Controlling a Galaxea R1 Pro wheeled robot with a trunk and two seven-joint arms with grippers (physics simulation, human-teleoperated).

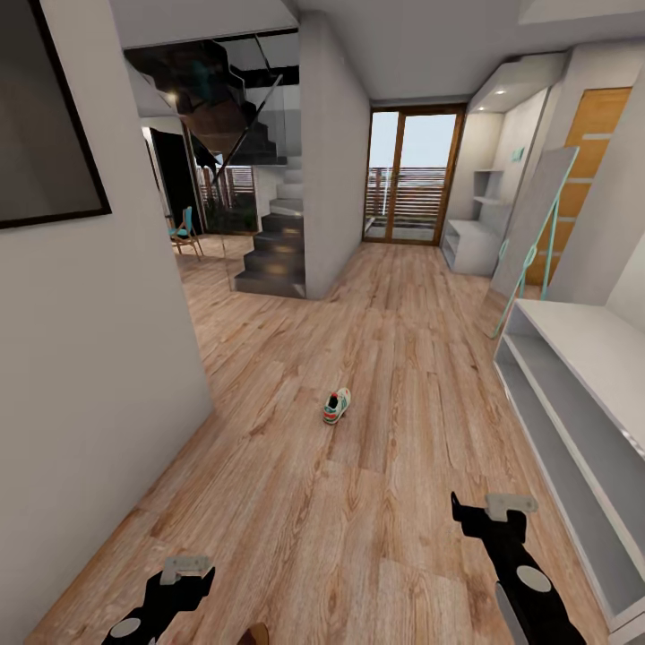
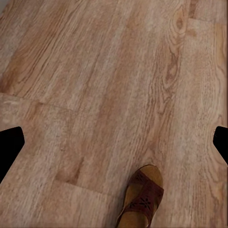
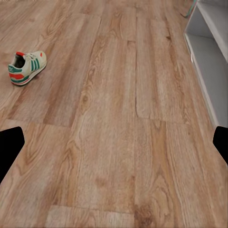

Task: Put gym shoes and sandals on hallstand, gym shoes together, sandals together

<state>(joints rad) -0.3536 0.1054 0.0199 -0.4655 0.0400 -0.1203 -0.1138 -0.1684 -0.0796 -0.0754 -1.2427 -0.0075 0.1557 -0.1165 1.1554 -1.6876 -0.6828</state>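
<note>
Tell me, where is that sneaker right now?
In the head view the sneaker lies alone on the wood floor, mid-corridor, ahead of both arms and left of the grey rack.

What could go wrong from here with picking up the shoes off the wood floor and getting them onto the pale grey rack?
1. The brown strappy sandal lies close beneath the left gripper, at the head view's bottom edge, so it may be overlooked or rolled over.
2. The white sneaker with green stripes sits mid-corridor, away from both grippers; reaching it probably needs driving.
3. The right gripper hangs near the pale grey-white rack; turning could clip it.

Open floor (image 1: 376,466) around lone sneaker (image 1: 337,406)
</note>
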